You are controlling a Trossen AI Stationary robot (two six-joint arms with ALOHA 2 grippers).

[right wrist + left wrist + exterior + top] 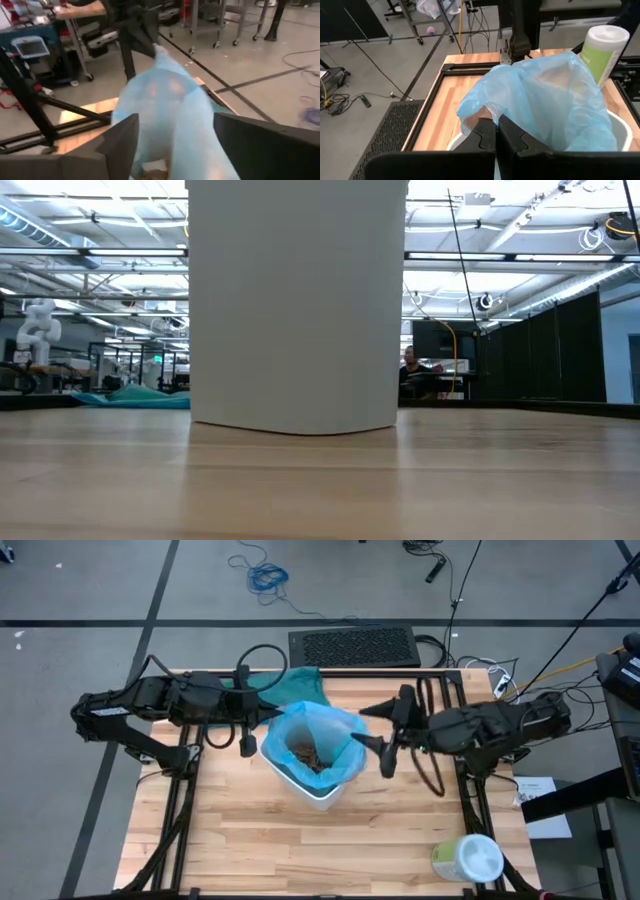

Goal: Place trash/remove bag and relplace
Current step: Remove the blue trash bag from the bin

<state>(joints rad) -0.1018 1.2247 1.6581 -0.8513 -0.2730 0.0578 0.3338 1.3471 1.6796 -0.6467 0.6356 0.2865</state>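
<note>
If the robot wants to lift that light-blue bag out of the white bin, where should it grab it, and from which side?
Probably by the loose upper edge. The bag stands bunched above the white bin, with trash in the bottom, so thin plastic at the rim is free to pinch. The left gripper is shut on that edge from its side; the right gripper, open, could take the opposite edge.
</note>
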